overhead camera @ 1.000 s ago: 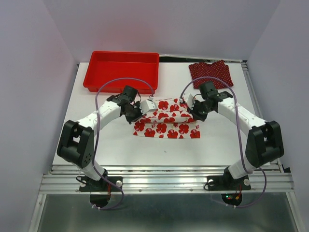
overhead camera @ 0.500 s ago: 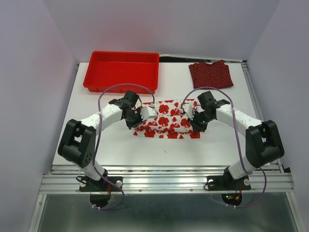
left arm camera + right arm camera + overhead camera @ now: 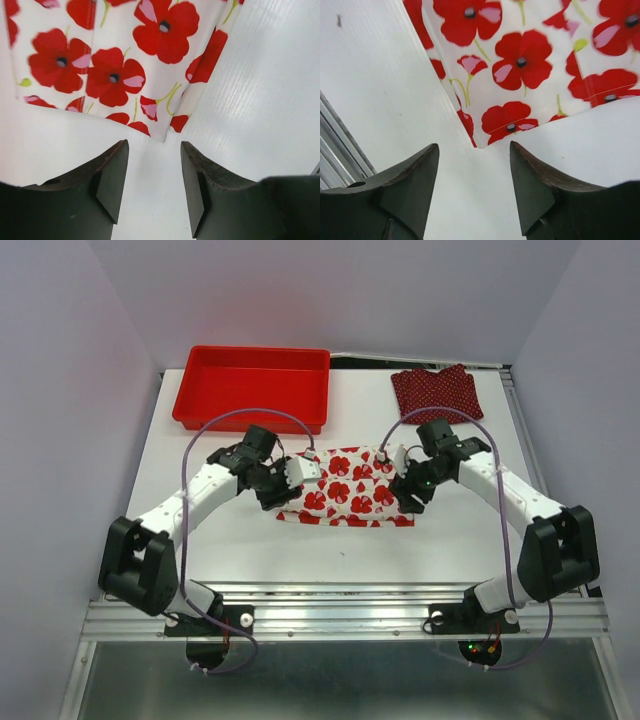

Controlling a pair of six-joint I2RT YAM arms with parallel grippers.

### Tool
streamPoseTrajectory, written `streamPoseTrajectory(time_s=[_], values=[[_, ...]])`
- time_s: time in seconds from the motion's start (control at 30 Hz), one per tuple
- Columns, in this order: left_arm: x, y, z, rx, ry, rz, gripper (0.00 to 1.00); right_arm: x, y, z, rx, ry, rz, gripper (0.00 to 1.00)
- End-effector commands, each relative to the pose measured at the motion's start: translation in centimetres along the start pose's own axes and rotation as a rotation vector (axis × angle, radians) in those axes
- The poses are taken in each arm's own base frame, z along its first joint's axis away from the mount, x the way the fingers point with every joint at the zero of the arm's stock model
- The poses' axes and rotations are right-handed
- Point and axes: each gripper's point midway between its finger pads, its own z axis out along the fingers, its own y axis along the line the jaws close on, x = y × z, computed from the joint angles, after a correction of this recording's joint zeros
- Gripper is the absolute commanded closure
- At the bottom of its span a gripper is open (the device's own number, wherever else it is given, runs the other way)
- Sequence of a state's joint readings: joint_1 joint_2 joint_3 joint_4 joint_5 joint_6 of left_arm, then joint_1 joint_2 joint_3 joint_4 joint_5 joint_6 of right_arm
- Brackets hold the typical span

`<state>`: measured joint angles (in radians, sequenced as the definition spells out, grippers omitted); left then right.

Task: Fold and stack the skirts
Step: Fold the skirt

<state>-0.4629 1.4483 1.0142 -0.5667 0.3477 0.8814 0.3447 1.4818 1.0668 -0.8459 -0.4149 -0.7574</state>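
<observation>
- floral skirt (image 3: pixel 345 498) is lying lengthwise between both end effectors
- left end effector (image 3: pixel 152 172) and right end effector (image 3: pixel 475 172) are standing apart, empty, a skirt corner just ahead of each
- dotted skirt (image 3: pixel 435 392) is sitting well beyond right one

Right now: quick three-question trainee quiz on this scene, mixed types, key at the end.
1. True or false: the left gripper and the right gripper both stand open, neither gripping the flowered skirt.
2. Where does the polka-dot skirt lie? A. on top of the flowered skirt. B. at the far right of the table, apart from the flowered skirt. C. in the left gripper.
3. How many skirts lie on the table?
Key: 1 true; 2 B; 3 two.
</observation>
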Motion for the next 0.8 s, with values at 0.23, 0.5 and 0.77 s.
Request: streamPoseTrajectory(time_s=[0.23, 0.5, 0.77], values=[[-4.9, 1.2, -0.3, -0.023, -0.218, -0.214, 0.88, -8.7, -1.1, -0.2, -0.084, -0.261, 0.231, 0.6], [-2.2, -0.2, 4.4, 0.088, -0.113, -0.341, 1.0, -4.0, 0.4, 4.2, -0.178, -0.118, 0.294, 0.73], [-2.2, -3.0, 6.3, 0.195, -0.079, -0.395, 1.0, 2.0, -1.1, 6.9, -0.05, 0.078, 0.288, 0.74]])
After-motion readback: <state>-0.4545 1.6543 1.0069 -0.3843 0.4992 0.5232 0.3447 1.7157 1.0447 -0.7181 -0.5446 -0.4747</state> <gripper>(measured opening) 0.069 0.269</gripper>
